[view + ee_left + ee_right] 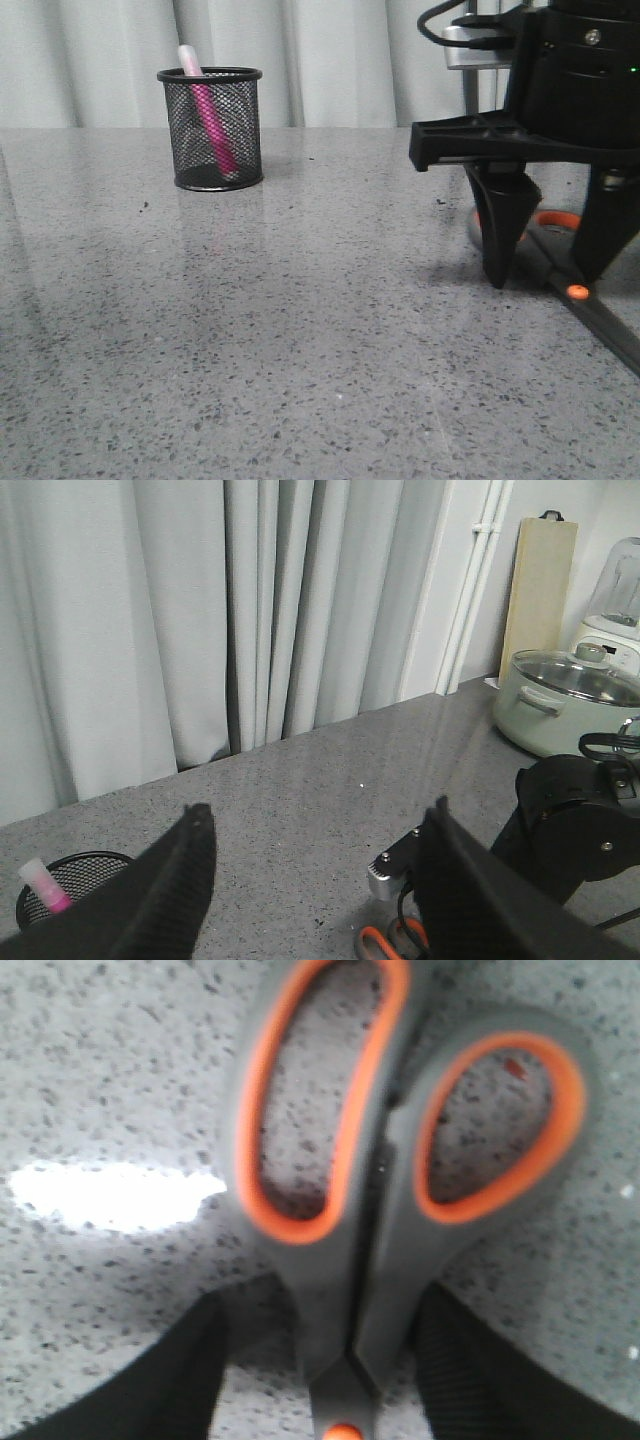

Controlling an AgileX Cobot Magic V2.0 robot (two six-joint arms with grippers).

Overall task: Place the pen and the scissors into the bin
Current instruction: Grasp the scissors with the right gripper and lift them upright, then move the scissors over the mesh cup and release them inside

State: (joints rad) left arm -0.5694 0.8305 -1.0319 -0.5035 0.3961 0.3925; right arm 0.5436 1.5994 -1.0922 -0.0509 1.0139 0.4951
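While flat on the table, scissors (pixel 390 1210) between spread right fingers (pixel 503 225).

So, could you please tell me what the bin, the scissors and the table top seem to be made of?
The bin looks like black wire mesh with a solid rim, probably metal; the pen shows through its wall. The scissors have matte grey handles with orange-lined loops, likely plastic or rubber, and dark blades. The table top looks like polished speckled grey stone or a composite; it mirrors the bin faintly.
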